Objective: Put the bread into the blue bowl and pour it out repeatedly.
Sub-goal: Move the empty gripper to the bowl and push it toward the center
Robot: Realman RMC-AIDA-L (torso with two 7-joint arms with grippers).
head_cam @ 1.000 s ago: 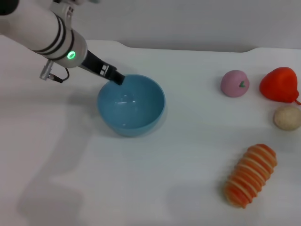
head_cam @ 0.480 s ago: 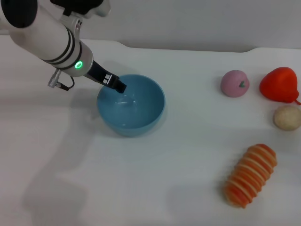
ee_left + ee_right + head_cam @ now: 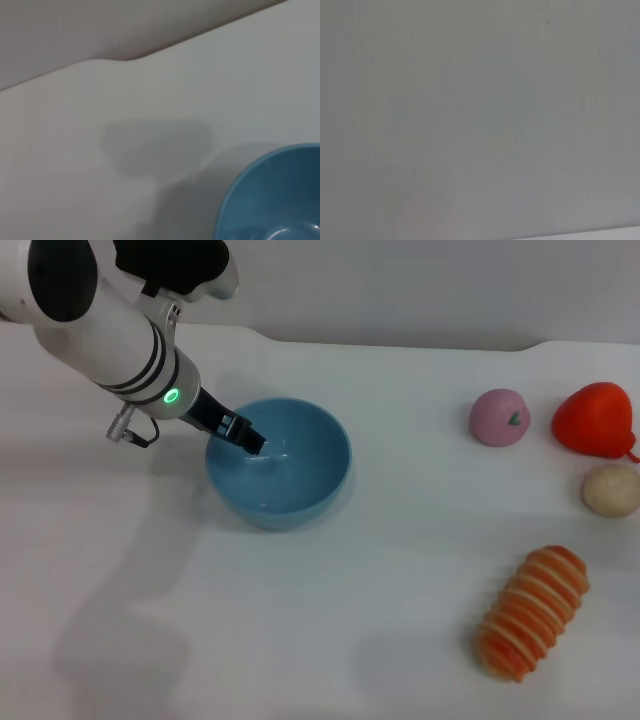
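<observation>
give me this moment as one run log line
left gripper: at blue bowl near rim, tip inside | bowl: upright, holds no bread | bread: on table, far right of bowl, untouched | right gripper: not in view
</observation>
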